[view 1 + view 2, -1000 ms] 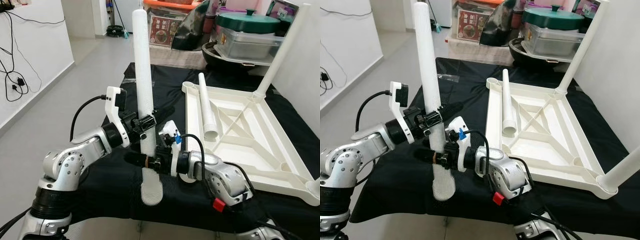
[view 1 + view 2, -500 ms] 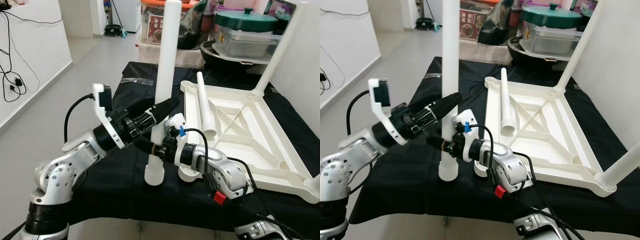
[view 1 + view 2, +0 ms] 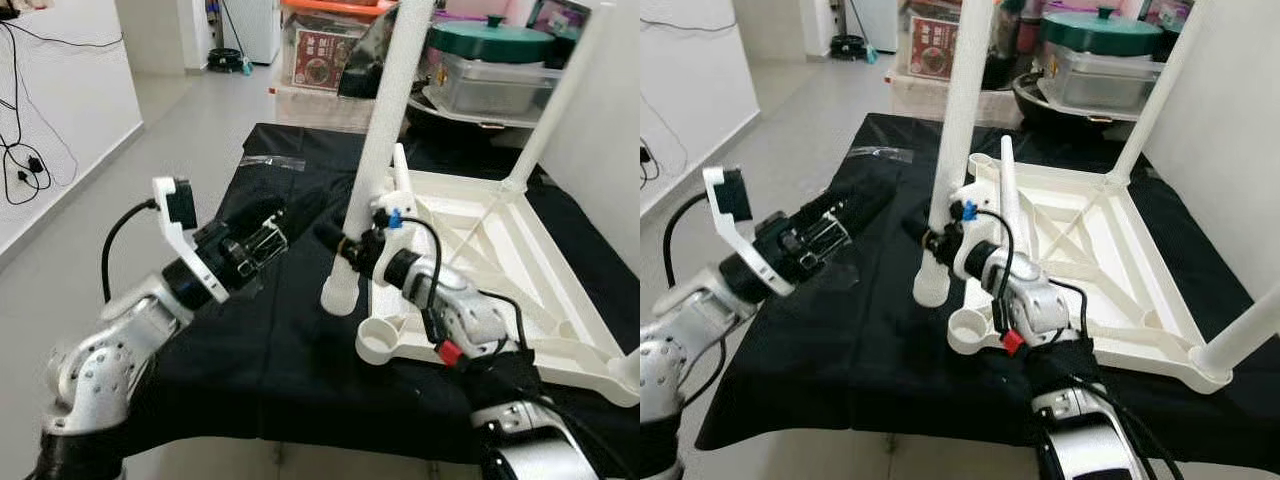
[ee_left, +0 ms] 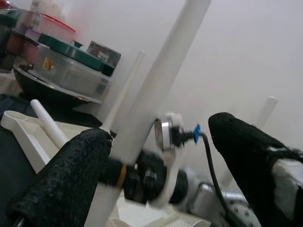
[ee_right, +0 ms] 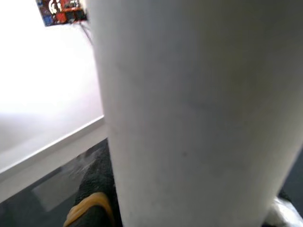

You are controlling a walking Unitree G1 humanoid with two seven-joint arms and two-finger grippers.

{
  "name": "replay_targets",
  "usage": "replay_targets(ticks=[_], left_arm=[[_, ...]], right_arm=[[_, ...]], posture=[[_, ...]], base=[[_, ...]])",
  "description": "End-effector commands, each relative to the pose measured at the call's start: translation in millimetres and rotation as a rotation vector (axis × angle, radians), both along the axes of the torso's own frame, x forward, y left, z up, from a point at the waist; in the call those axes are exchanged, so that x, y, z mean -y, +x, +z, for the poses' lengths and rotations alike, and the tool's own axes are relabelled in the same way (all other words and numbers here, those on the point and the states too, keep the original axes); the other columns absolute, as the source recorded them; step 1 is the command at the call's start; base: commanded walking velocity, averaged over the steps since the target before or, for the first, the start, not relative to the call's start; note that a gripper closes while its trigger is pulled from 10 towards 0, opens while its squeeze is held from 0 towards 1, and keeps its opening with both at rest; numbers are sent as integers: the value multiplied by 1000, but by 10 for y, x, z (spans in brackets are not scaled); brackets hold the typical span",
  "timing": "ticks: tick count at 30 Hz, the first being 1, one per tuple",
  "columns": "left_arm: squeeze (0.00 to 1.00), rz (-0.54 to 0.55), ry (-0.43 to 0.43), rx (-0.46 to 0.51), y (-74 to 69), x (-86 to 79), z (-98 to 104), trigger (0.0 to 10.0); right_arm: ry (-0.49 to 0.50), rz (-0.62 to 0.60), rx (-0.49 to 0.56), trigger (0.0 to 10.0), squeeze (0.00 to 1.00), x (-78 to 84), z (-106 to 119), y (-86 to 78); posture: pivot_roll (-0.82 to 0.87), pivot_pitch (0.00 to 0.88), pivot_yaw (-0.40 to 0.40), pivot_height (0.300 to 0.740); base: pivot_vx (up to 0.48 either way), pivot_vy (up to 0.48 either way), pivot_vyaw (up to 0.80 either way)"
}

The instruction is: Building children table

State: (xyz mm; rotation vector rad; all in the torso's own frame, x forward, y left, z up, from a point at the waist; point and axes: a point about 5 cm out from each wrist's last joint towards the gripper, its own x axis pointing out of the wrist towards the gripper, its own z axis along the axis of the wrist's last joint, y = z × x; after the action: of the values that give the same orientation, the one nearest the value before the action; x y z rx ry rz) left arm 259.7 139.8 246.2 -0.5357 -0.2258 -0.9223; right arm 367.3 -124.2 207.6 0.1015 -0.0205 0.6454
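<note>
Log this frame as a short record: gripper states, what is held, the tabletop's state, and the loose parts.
right gripper: shut on the white leg, held upright, tilted slightly
left gripper: open, beside the leg, not touching it
leg's lower end: beside the empty corner socket, not inserted
tabletop: white, upside down on the black cloth
fitted leg: standing in the far corner
spare leg: lying on the tabletop's underside
</note>
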Motion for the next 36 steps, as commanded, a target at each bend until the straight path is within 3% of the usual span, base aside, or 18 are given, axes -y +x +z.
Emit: replay_targets(ticks=[1, 3, 7, 9, 11, 13, 14, 18, 25, 27, 29, 31, 33, 36], left_arm=[[0, -36, 61, -11, -86, 87, -92, 10000], [0, -24, 117, -34, -136, 124, -208, 10000], [0, 5, 173, -51, -153, 137, -312, 10000], [0, 60, 229, -83, -149, 155, -434, 10000], [0, 60, 229, -83, -149, 155, -434, 10000], [0, 123, 263, -103, -102, 134, -494, 10000], [0, 211, 317, -137, -22, 86, -579, 10000], [0, 293, 388, -165, 38, 23, -684, 10000], [0, 342, 433, -173, 46, -26, -750, 10000], [0, 353, 548, -180, -18, -46, -921, 10000], [0, 353, 548, -180, -18, -46, -921, 10000], [0, 329, 655, -200, -151, -39, -1126, 10000], [0, 329, 655, -200, -151, -39, -1126, 10000], [0, 290, 683, -213, -273, -23, -1219, 10000]], right_arm=[[32, -108, 49, 0, 0, 170, 135, 86], [62, -281, 71, 0, 0, 360, 207, 178], [103, -424, 80, 0, 0, 523, 241, 225], [134, -559, 73, 0, 0, 705, 213, 235], [134, -559, 73, 0, 0, 705, 213, 235], [144, -593, 69, 0, 0, 765, 189, 225], [149, -613, 74, 0, 0, 805, 169, 209], [144, -616, 78, 0, 0, 829, 139, 195], [94, -562, 107, 0, 0, 863, 137, 148], [22, -418, 147, 0, 0, 853, 178, 68], [22, -418, 147, 0, 0, 853, 178, 68], [-40, -259, 187, 0, 0, 826, 223, -21], [-40, -259, 187, 0, 0, 826, 223, -21], [-62, -132, 182, 0, 0, 786, 176, -100]], posture=[[69, 0, -104, 740], [69, 0, -103, 740], [73, 0, -102, 740], [76, 0, -102, 740], [76, 0, -102, 740], [76, 0, -102, 740], [73, 0, -100, 740], [68, 0, -94, 740], [61, 0, -87, 740], [56, 0, -84, 740], [56, 0, -84, 740], [60, 0, -88, 740], [60, 0, -88, 740], [70, 0, -94, 740]], base=[[0, 0, 0], [0, 0, 0], [0, 0, 0], [0, 0, 0], [0, 0, 0], [0, 0, 0], [0, 0, 0], [0, 0, 0], [0, 0, 0], [0, 0, 0], [0, 0, 0], [0, 0, 0], [0, 0, 0], [0, 0, 0]])
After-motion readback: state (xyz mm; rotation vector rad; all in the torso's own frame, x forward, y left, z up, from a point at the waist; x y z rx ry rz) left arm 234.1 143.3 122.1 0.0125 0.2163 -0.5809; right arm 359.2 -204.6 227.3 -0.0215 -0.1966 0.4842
